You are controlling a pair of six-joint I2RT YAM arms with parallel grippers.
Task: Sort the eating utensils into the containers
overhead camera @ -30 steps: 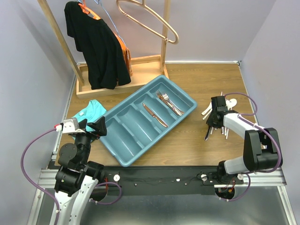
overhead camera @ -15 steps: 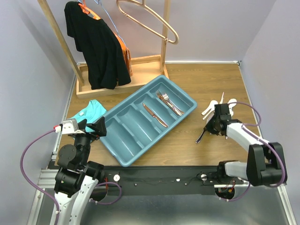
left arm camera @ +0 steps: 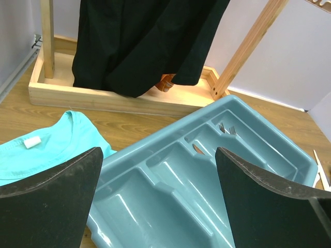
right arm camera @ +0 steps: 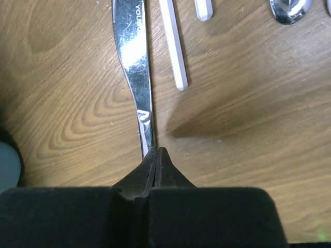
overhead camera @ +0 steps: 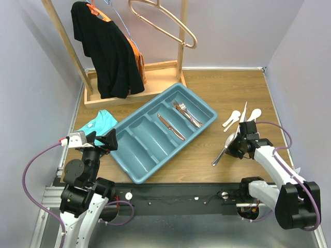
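Observation:
The teal-blue tray [overhead camera: 138, 177] lies diagonally mid-table, with coppery forks [overhead camera: 187, 114] in its far compartment and one coppery piece [overhead camera: 170, 127] in the one beside it. My right gripper [overhead camera: 239, 145] is right of the tray, shut on a silver knife [overhead camera: 220, 156]. The right wrist view shows the knife's handle [right arm camera: 135, 67] pinched at my closed tips [right arm camera: 155, 154]. White spoons [overhead camera: 233, 118] and a pale chopstick [overhead camera: 244, 110] lie on the table beyond it. My left gripper [overhead camera: 101, 140] is open and empty at the tray's near-left end [left arm camera: 155, 206].
A teal cloth [overhead camera: 97, 123] lies left of the tray. A wooden rack [overhead camera: 135, 92] with a black garment [overhead camera: 106, 49] and large metal hangers [overhead camera: 165, 23] stands at the back. A chopstick [right arm camera: 173, 46] lies beside the knife in the right wrist view.
My right gripper has moved toward the near edge, taking the silver knife with it, away from the spoons and chopsticks. The left arm has not moved.

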